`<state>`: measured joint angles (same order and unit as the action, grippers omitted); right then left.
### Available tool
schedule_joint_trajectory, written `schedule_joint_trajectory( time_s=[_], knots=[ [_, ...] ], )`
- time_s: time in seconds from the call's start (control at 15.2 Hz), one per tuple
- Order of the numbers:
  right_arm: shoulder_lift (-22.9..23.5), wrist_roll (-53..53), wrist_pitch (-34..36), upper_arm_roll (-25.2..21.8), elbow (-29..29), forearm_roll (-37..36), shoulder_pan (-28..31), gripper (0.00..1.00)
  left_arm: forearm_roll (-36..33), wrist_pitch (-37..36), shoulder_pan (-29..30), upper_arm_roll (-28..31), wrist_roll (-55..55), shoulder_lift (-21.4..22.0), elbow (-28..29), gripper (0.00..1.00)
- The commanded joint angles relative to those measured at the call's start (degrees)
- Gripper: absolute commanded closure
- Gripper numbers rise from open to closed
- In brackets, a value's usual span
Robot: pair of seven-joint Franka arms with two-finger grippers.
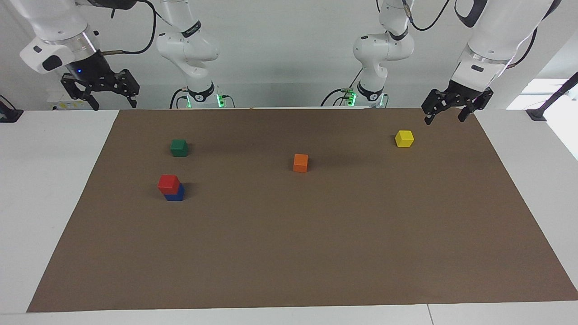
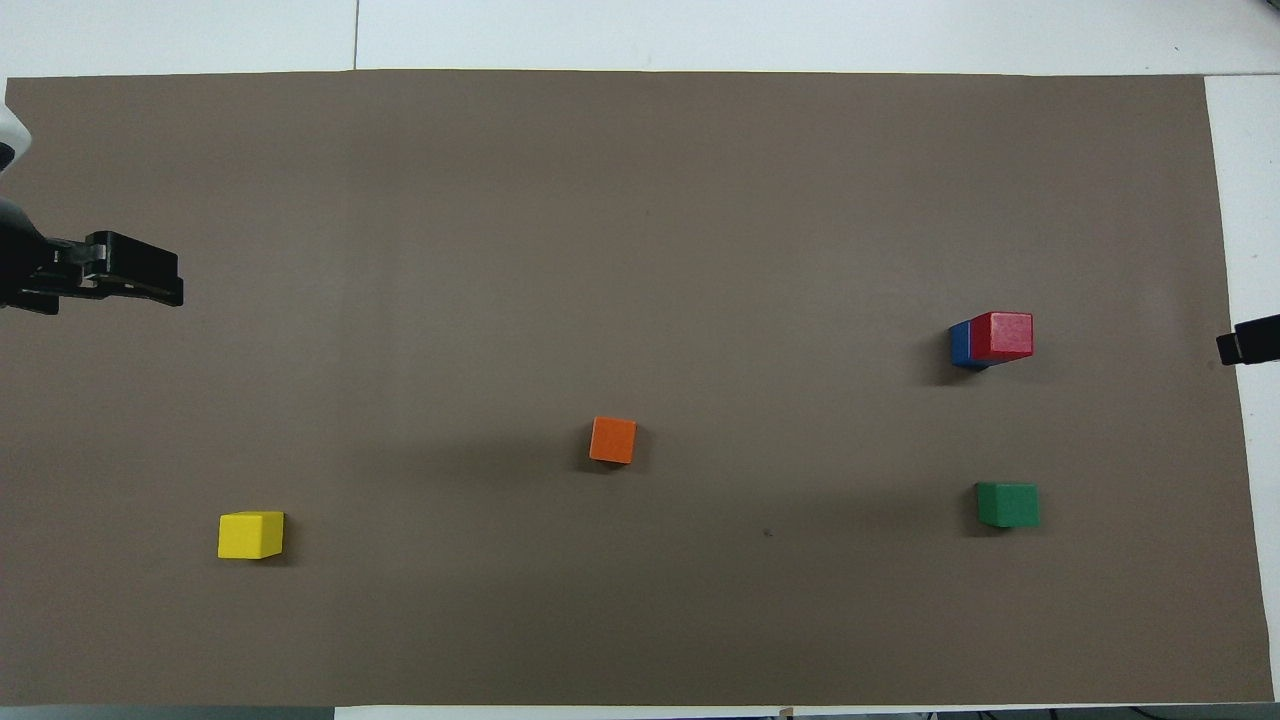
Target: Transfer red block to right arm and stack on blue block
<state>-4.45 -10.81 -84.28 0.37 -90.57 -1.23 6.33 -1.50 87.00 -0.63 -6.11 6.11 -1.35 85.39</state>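
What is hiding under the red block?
The blue block sits under the red block. Only its sides show; its top is covered.

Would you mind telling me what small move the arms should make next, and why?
Probably none beyond parking: the red block already sits on the blue block, slightly offset. The right gripper and left gripper are open, empty and raised clear of the blocks, so I would leave the stack alone.
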Motion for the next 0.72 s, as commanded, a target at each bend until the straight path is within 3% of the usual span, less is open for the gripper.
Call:
schedule_joint_trajectory(
  time_s=[0.0, 0.26, 0.66],
  knots=[
    [-0.1, 0.9, 0.1, 0.2, 0.0, 0.7, 0.8, 0.00, 0.7, 1.0, -0.5, 0.9, -0.8, 1.2, 1.3, 0.00],
    [-0.2, 0.8, 5.0, 0.3, 0.0, 0.6, 0.9, 0.00, 0.7, 1.0, -0.5, 0.9, -0.9, 1.2, 1.3, 0.00],
    [-0.6, 0.8, 4.6, 0.4, 0.1, 0.6, 1.0, 0.00, 0.7, 0.9, -0.4, 0.9, -1.0, 1.4, 1.7, 0.00]
  ],
)
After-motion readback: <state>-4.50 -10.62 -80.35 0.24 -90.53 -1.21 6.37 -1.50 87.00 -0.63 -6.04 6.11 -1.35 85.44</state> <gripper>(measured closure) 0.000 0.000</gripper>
